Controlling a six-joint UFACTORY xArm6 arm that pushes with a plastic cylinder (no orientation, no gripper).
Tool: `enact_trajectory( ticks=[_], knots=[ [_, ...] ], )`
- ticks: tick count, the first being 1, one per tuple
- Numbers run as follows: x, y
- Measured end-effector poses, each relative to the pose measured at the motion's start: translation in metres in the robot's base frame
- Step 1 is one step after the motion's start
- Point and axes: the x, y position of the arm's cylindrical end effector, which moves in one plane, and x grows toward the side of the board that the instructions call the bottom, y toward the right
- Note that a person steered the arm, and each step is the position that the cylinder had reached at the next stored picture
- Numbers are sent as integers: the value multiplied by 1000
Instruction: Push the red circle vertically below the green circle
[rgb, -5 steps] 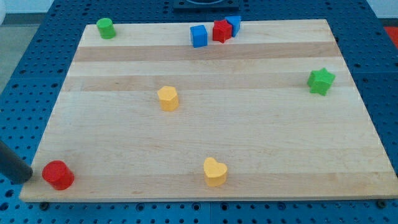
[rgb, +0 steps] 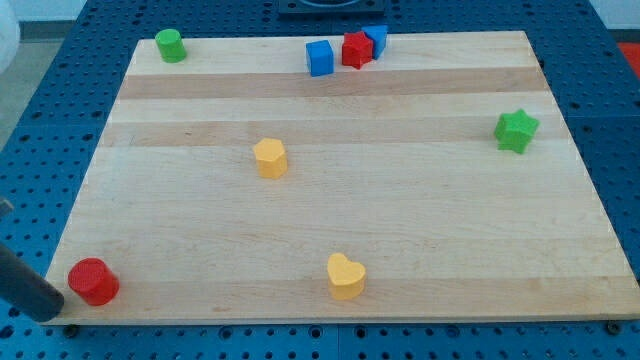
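The red circle (rgb: 93, 281) sits at the bottom left corner of the wooden board (rgb: 400, 220). The green circle (rgb: 170, 45) stands at the board's top left corner, far above the red circle and a little to its right. My rod comes in from the view's left edge, and my tip (rgb: 52, 310) lies just below and left of the red circle, over the board's bottom left corner. I cannot tell whether it touches the red circle.
A yellow hexagon-like block (rgb: 270, 158) is at centre left and a yellow heart (rgb: 346, 276) at bottom centre. A blue cube and a blue triangle flank a red star-like block (rgb: 356, 49) at the top edge. A green star (rgb: 516, 131) is at right.
My tip has moved down and slightly right, from level with the red circle to below its left side. The red circle has hardly moved.
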Motion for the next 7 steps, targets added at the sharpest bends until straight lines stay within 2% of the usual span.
enact_trajectory(
  ticks=[4, 7],
  knots=[
    [0, 40],
    [-12, 43]
  ],
)
